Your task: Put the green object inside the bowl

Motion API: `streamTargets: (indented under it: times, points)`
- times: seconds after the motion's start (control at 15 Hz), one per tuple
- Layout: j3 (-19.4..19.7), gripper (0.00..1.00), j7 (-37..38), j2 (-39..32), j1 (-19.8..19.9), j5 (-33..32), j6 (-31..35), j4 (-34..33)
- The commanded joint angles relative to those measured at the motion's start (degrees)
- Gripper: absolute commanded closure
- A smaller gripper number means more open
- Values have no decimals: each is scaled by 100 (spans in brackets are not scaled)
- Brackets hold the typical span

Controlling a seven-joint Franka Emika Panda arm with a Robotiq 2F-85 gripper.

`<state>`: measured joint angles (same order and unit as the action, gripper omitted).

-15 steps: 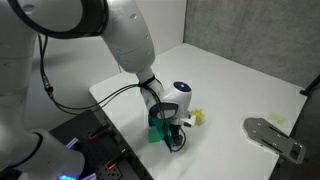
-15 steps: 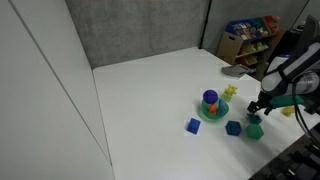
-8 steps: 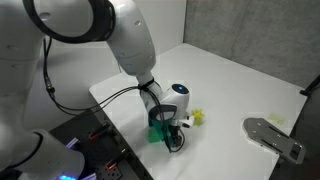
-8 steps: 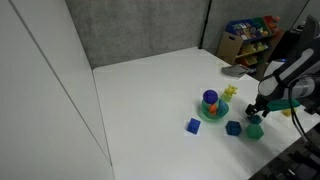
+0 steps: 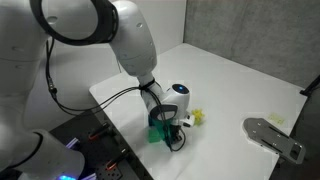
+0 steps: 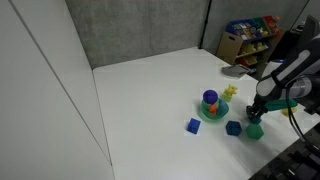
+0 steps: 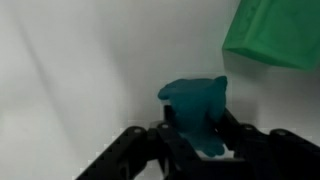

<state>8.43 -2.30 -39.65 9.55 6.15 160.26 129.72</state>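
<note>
In the wrist view, the green object, a dark teal block of irregular shape, sits on the white table between my fingers. My gripper is shut on it, with one finger against each side. In an exterior view the gripper points down at the table's near right part, to the right of the bowl. The small green bowl holds a blue-purple piece and an orange one. In an exterior view the gripper is low over the table, and the bowl is hidden there.
A brighter green cube lies close beside the held block. A yellow piece, a blue cube and a dark blue block lie around the bowl. A shelf of packets stands beyond the table.
The jaws have closed in on the teal block. The arm itself has moved down a little.
</note>
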Motion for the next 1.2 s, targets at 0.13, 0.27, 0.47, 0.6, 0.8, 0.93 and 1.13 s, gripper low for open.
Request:
streamTargets:
  times: [0.13, 0.27, 0.47, 0.6, 0.8, 0.93, 1.13]
  points:
    - [-48, 85, 237, 533, 15, -19, -415, 33]
    - [-69, 89, 291, 812, 3, 4, -560, 74]
    - [-173, 91, 339, 1303, -4, 67, -867, 116]
    - [-252, 91, 371, 1642, -45, 102, -1066, 163]
    - [-388, 91, 433, 2083, -176, 149, -1345, 239]
    - [-510, 91, 434, 2293, -281, 224, -1460, 302]
    - [-695, 91, 392, 2422, -429, 388, -1639, 305]
